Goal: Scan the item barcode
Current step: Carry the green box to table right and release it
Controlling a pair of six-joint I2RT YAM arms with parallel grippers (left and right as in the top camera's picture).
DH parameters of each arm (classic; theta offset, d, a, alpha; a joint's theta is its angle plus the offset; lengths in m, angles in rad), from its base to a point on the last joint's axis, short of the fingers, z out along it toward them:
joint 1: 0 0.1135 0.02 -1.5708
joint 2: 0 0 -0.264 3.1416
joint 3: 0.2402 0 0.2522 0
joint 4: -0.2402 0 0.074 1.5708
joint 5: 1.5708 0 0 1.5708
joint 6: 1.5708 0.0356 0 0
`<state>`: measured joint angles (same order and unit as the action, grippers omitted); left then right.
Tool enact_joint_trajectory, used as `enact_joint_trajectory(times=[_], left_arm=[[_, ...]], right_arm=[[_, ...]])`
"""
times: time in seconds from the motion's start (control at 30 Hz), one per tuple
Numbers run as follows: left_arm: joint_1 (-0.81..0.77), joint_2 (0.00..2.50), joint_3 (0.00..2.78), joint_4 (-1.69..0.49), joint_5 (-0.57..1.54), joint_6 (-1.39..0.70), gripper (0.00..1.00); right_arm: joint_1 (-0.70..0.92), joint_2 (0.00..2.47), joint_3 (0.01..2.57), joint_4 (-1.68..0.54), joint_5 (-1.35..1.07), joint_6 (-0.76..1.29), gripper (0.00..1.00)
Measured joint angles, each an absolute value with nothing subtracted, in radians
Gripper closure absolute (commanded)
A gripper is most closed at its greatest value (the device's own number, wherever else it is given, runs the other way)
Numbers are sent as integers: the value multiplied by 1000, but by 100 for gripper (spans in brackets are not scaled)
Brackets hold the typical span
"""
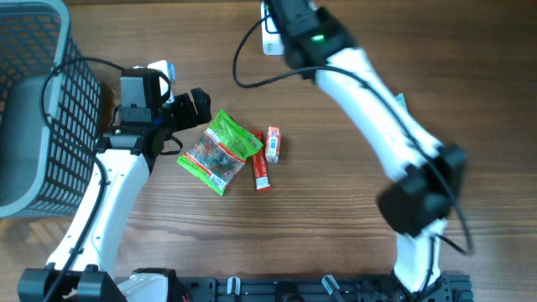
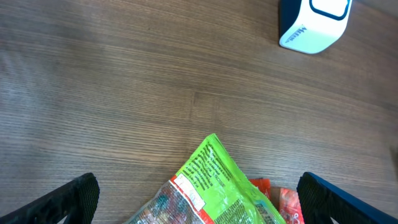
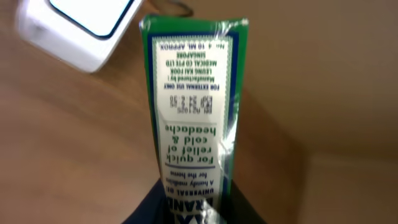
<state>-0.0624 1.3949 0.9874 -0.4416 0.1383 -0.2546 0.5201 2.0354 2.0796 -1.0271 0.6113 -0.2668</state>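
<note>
Right hand (image 3: 193, 214) clamped on green medicine box (image 3: 193, 93), near white scanner (image 3: 74, 31).

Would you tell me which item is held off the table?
The green medicine box, in the right gripper; the snack packet and red packs lie on the table.

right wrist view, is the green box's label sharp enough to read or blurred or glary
Right wrist view: print on the tall green and white cardboard box is sharp, though upside down, with a thin glossy streak along its right edge; the white plastic scanner behind it is soft. Left wrist view: that scanner looks crisper.
</note>
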Motion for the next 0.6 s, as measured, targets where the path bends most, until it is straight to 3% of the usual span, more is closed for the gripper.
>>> enact_joint_trajectory(times=[0.2,0.43,0.57,0.6], left_arm=[[-62,1394,987,-442,138,-255,0],[-62,1395,987,-442,138,-255,0],[-62,1394,987,-442,138,-255,0],[-62,1394,987,-442,138,-255,0]], right_arm=[[332,1952,2075,-1387,249,-69,91],[192,1964,1767,-1270,73,-19,91],[172,1974,1597,-1195,50,-15,72],[168,1975,1560,-1172,46,-11,62]])
